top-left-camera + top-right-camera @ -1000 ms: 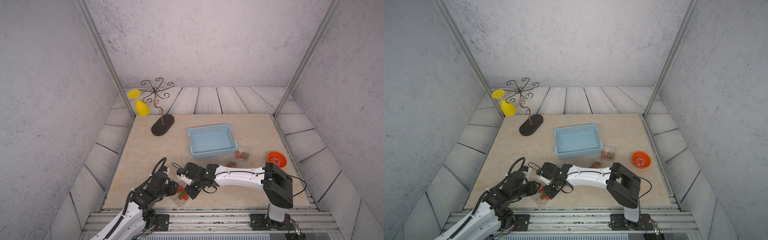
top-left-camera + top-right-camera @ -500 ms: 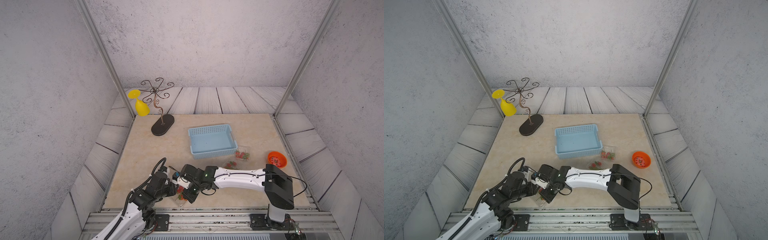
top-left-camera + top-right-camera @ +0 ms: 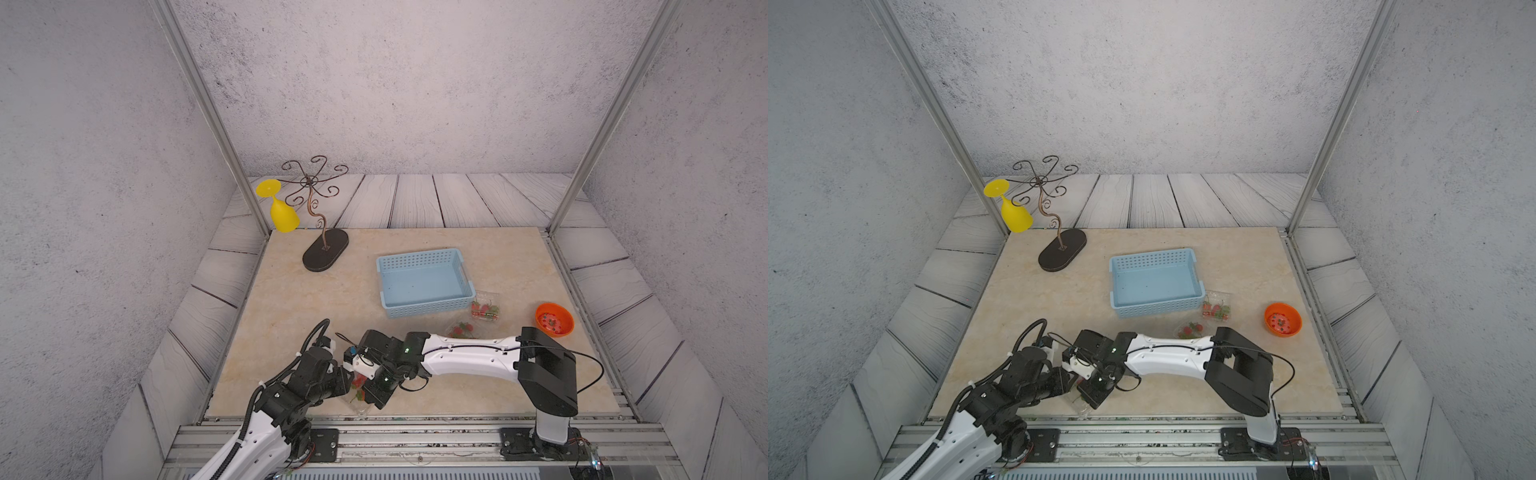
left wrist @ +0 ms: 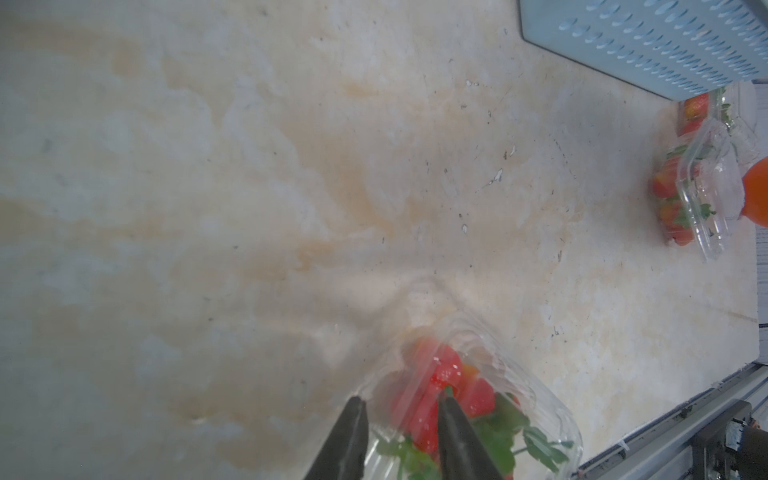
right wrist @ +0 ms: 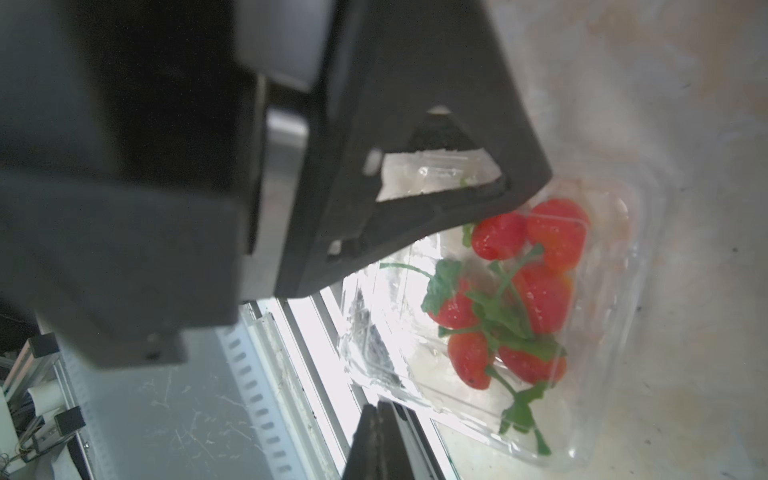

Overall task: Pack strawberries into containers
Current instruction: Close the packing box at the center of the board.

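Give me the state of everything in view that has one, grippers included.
Left gripper: part open on near container.
Right gripper: shut, at that container's edge.
Near container: holds strawberries; lid looks raised.
Far container: strawberries inside.
Middle container: strawberries inside.
Basket: upright, empty.
Orange bowl: upright, small bits inside.
Yellow goblet: inverted, hanging on rack.

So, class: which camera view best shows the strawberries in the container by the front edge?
The right wrist view: the strawberries lie close and sharp, leaves visible, inside the clear container. The left wrist view blurs them; in a top view the strawberries are a red speck.
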Action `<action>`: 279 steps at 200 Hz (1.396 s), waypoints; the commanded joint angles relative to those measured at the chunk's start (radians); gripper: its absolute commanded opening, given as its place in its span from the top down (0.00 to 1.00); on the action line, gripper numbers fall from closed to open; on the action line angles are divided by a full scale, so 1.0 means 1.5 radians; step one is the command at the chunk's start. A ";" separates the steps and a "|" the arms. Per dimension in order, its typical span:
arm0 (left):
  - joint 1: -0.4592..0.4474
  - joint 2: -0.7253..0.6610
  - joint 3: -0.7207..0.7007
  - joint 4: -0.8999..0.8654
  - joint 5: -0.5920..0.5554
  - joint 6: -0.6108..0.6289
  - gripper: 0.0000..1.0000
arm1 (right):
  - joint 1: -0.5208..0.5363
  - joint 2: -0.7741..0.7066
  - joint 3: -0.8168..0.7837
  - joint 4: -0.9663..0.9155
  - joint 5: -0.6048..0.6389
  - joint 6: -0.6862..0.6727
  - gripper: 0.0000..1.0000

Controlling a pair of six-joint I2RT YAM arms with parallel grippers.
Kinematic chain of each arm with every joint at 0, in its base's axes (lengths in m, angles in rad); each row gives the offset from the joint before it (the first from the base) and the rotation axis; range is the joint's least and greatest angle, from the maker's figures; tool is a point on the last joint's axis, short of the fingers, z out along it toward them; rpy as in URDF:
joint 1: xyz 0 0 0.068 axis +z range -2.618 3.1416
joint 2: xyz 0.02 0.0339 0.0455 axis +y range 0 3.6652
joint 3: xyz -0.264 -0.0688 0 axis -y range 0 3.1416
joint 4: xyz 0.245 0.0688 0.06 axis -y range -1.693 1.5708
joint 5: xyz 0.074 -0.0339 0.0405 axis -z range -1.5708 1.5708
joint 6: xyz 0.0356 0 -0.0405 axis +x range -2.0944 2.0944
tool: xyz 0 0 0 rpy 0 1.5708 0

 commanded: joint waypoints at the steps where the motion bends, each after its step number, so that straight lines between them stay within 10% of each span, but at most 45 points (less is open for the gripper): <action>1: -0.004 0.004 -0.003 -0.016 -0.007 -0.007 0.67 | 0.004 0.023 0.008 -0.018 0.001 0.048 1.00; 97: -0.004 -0.050 -0.003 -0.073 -0.057 -0.040 0.67 | 0.010 0.007 0.036 0.012 0.076 0.218 1.00; 279: -0.004 -0.046 -0.002 -0.053 -0.046 -0.018 0.67 | 0.053 0.061 -0.022 0.025 0.084 0.250 1.00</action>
